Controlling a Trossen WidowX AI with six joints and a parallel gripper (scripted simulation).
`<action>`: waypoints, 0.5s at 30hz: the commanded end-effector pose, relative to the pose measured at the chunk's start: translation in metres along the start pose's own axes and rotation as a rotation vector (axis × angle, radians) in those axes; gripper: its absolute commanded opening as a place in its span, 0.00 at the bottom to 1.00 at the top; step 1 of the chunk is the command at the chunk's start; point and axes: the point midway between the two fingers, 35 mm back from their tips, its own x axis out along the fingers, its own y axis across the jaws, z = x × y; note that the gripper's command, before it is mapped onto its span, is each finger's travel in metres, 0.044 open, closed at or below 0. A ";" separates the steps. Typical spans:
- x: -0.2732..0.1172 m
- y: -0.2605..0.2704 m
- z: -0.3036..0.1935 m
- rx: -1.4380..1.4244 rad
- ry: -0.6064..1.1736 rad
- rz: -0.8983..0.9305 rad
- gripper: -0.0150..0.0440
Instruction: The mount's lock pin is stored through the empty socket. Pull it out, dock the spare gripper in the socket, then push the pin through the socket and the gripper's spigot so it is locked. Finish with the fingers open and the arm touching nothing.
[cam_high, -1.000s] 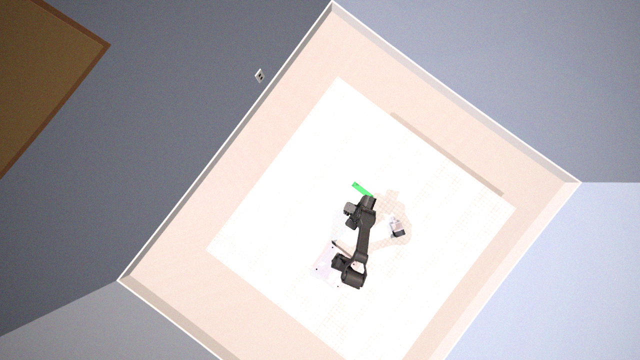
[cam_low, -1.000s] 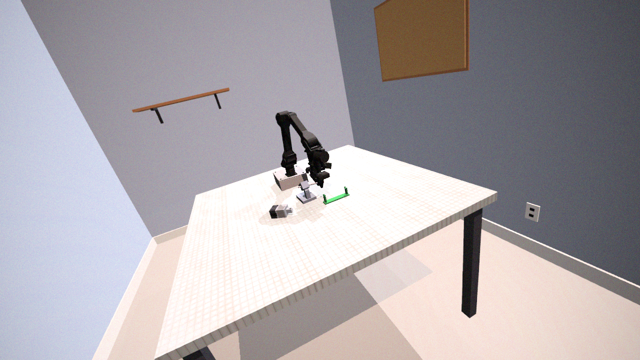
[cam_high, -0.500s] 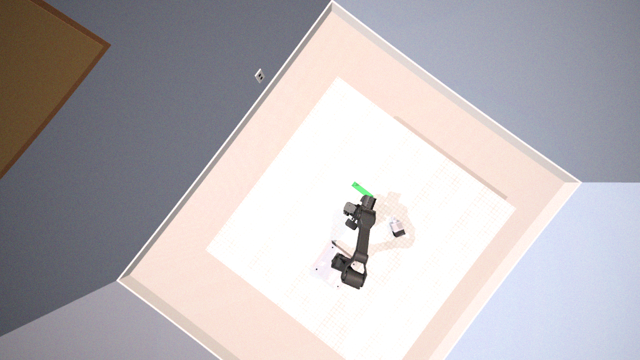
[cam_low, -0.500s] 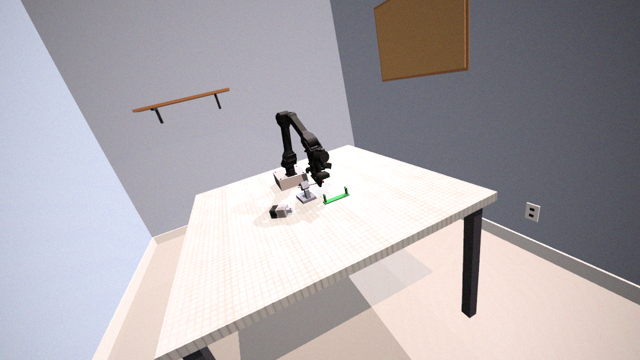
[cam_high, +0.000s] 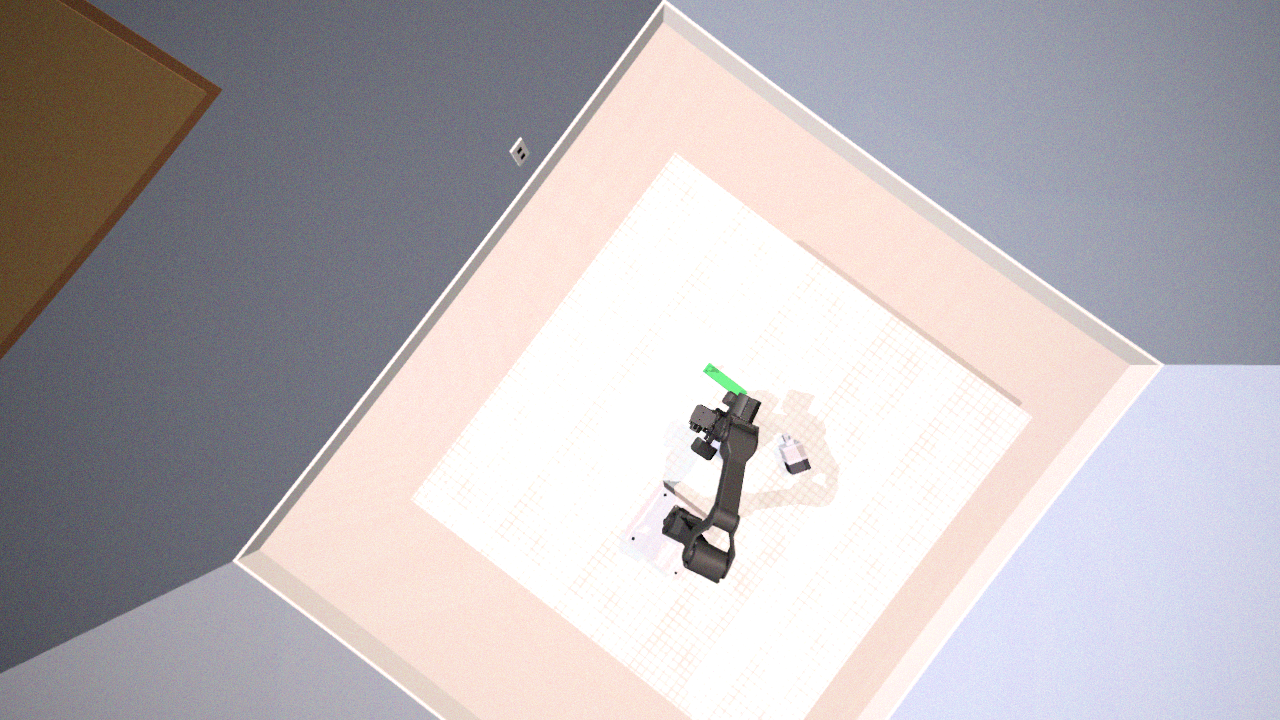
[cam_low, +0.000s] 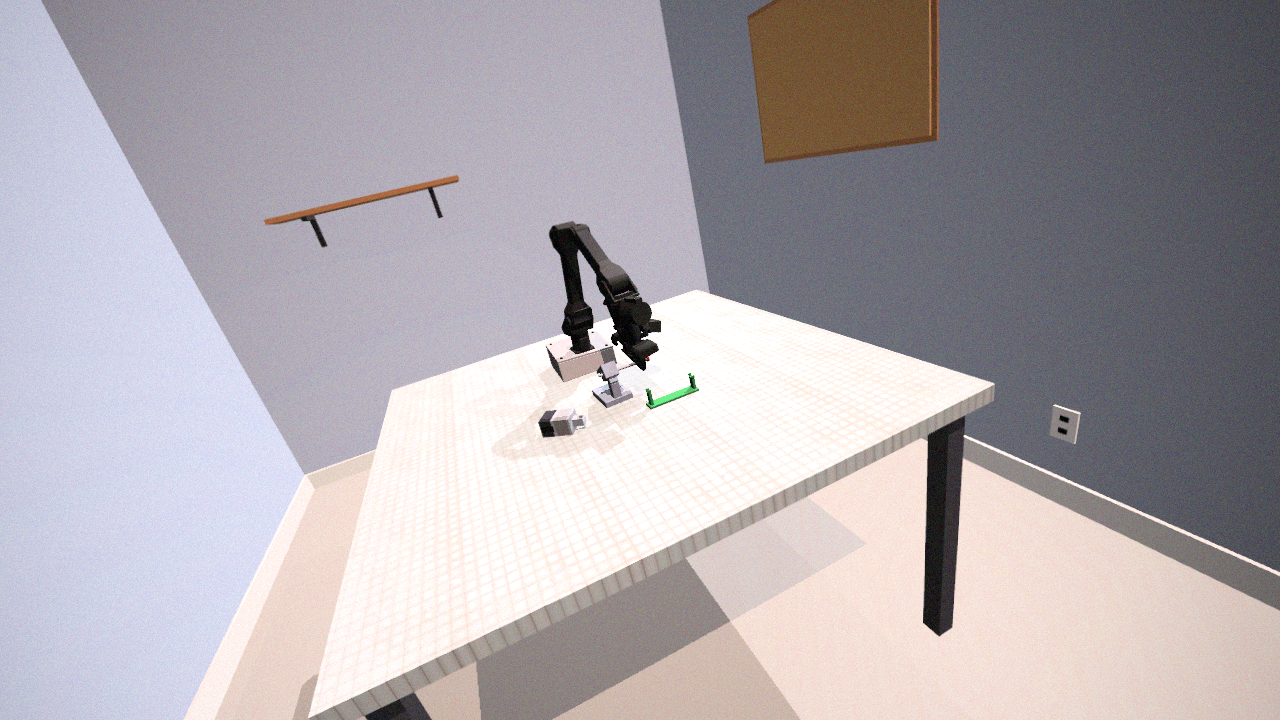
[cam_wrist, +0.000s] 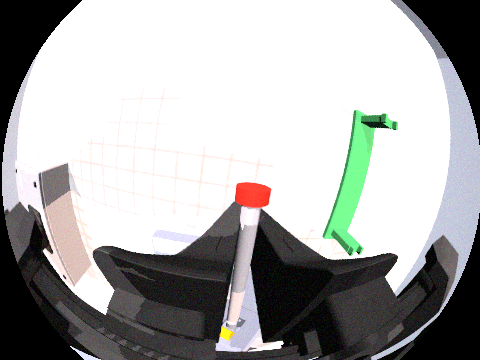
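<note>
One lock pin, red-headed, gripped between nearly closed fingers, beside the grey mount; one spare gripper, lying on the bench, apart from the mount; one green rack, which stood near the mount.

You've got a red cap on the pin, pale grey shaft, small yellow patch at its far end. Your arm and gripper are black. Bracket is green. Your mount reads grey; spare gripper is light grey with a black end. Tabletop is white with a fine pale-orange grid. Board is brown, wall outlet white with black slots.
</note>
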 end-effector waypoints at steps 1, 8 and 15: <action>-0.002 0.000 0.004 -0.002 -0.033 0.001 0.25; -0.004 -0.001 0.009 -0.003 -0.038 0.001 0.25; -0.005 -0.001 0.014 -0.004 -0.038 0.002 0.25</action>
